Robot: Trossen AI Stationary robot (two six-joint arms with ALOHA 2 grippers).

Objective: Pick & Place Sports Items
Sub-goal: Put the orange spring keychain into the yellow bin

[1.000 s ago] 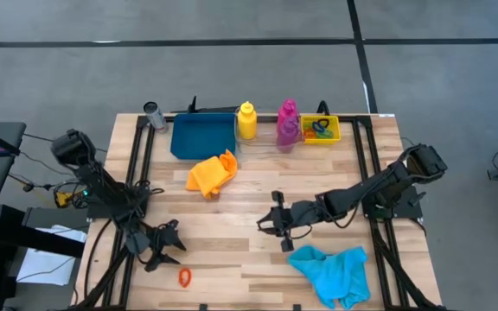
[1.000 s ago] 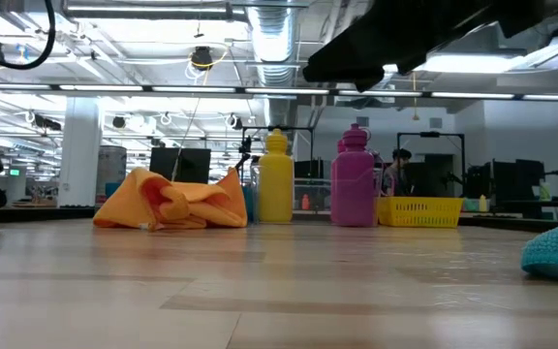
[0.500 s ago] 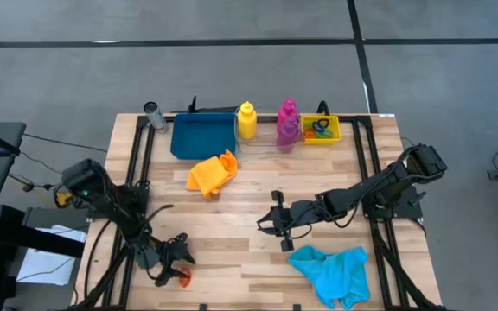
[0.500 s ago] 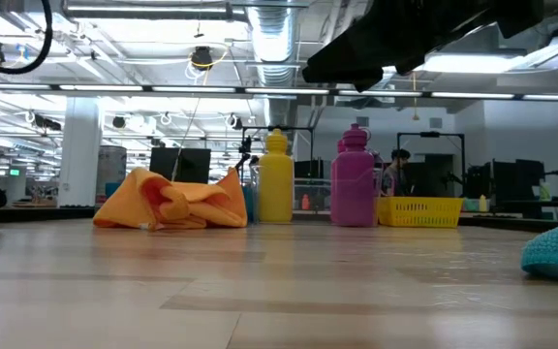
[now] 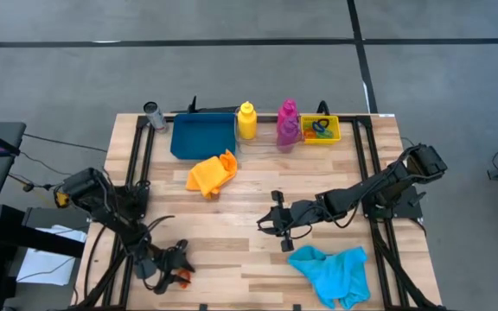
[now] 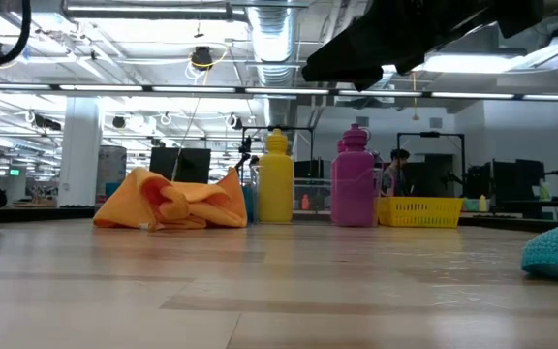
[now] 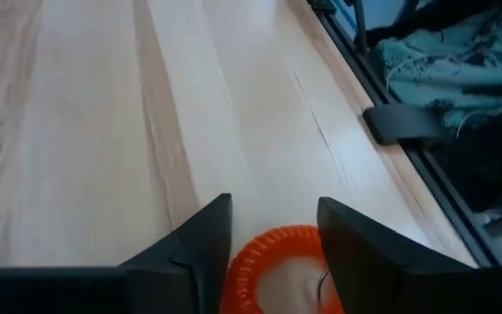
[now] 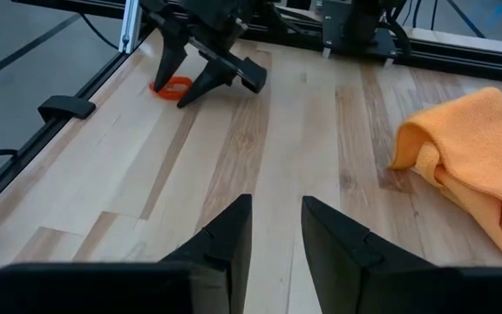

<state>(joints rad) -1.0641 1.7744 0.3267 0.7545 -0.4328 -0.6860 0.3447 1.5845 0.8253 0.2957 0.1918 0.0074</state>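
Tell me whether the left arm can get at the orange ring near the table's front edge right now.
Probably yes. The left hand is already down over the orange ring, one finger on each side, and nothing lies between them on the bare table.

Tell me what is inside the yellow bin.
The yellow bin at the table's back edge holds small coloured rings, blue and orange among them. Their count is unclear, and anything beneath them is hidden.
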